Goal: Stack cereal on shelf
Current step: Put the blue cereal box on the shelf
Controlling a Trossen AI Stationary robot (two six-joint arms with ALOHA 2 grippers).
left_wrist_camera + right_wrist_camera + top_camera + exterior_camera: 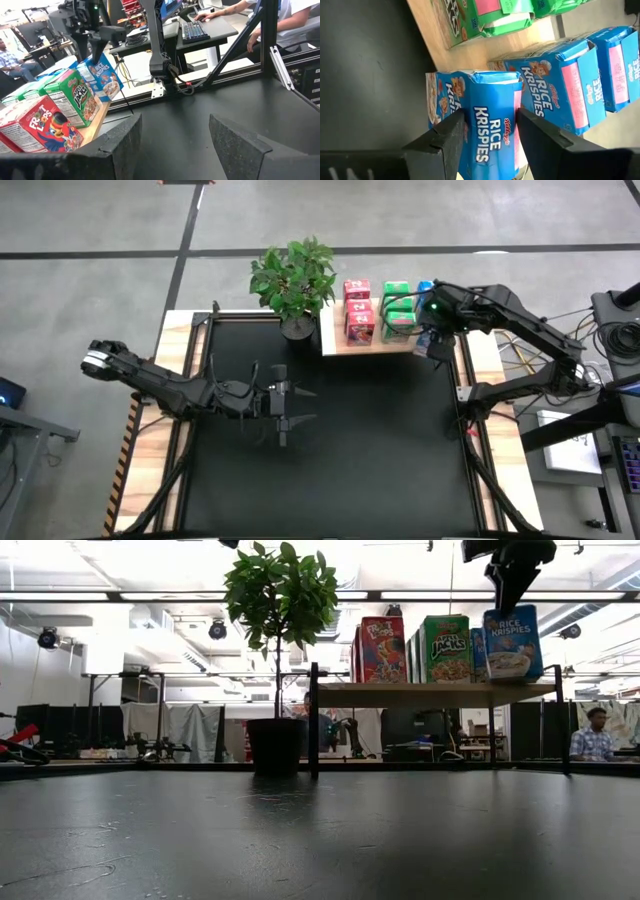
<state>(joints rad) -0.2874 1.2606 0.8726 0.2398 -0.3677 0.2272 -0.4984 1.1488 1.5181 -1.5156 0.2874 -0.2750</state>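
Blue cereal box (490, 125) is sitting between the right end effector's (487, 135) fingers at the shelf's (375, 346) right end; the left end effector (290, 412) is hovering spread apart mid-bench.

The blue cereal box (490, 125) at the front of its row reads "Kellogg's RICE KRISPIES" on its top and front; the blue box behind it (555, 95) reads the same. The green box (446, 649) reads "Apple Jacks". The red box (383, 649) reads "Froot Loops".
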